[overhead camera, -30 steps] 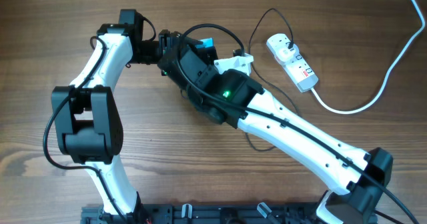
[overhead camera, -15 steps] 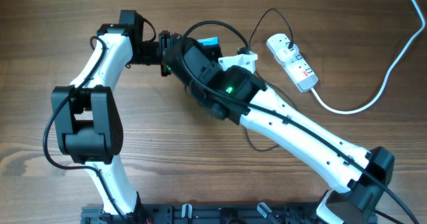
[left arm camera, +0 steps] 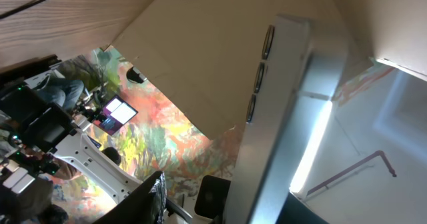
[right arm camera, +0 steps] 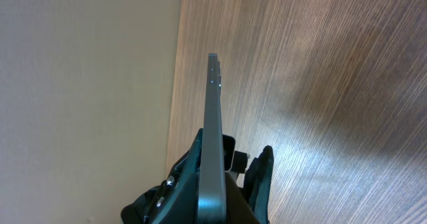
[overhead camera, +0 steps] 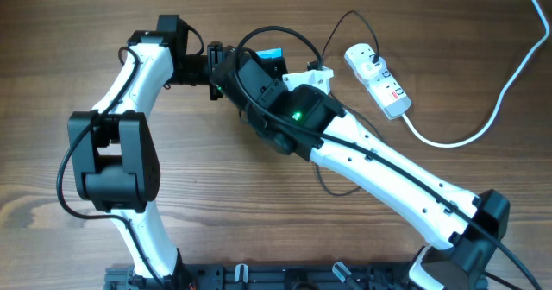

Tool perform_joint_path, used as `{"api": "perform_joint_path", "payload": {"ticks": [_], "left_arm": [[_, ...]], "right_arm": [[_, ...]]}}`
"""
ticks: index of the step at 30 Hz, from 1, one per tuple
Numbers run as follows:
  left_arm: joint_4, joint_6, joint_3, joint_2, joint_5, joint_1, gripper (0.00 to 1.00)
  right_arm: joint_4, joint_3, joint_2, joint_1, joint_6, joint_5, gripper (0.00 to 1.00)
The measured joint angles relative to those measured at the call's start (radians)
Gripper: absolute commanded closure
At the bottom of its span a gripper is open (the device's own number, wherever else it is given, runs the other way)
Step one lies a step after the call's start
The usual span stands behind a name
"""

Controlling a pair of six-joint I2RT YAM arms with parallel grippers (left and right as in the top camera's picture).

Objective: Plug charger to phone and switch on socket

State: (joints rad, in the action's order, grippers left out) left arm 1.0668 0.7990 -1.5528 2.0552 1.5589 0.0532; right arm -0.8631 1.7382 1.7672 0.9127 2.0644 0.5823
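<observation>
The phone (right arm camera: 212,111) shows edge-on in the right wrist view, with my right gripper (right arm camera: 213,165) shut on its near end. From overhead only a strip of its blue screen (overhead camera: 270,57) peeks out beside the right gripper (overhead camera: 263,72). My left gripper (overhead camera: 231,64) comes in from the left. Its jaws (left arm camera: 233,201) stand apart on either side of the phone's grey edge (left arm camera: 277,117), with a gap at the left finger (left arm camera: 155,196). The charger's thin black cable (overhead camera: 276,34) passes under the right arm; its plug is hidden. The socket (overhead camera: 379,81) lies to the right.
A thick white cord (overhead camera: 483,130) runs from the socket to the far right corner. More thin black cable (overhead camera: 341,27) curls left of the socket. Both arms cross over the middle of the wooden table (overhead camera: 259,230). A black rail (overhead camera: 259,277) lines the front edge.
The right arm shifted slightly towards the far side with the phone, then held still. The left arm has barely moved.
</observation>
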Motion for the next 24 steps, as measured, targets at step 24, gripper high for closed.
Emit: {"api": "perform_joint_path", "payload": {"ticks": [24], "left_arm": [[-0.005, -0.026, 0.0, -0.015, -0.002, 0.006, 0.96]], "right_arm": [[-0.013, -0.002, 0.0, -0.006, 0.038, -0.058, 0.64]]}}
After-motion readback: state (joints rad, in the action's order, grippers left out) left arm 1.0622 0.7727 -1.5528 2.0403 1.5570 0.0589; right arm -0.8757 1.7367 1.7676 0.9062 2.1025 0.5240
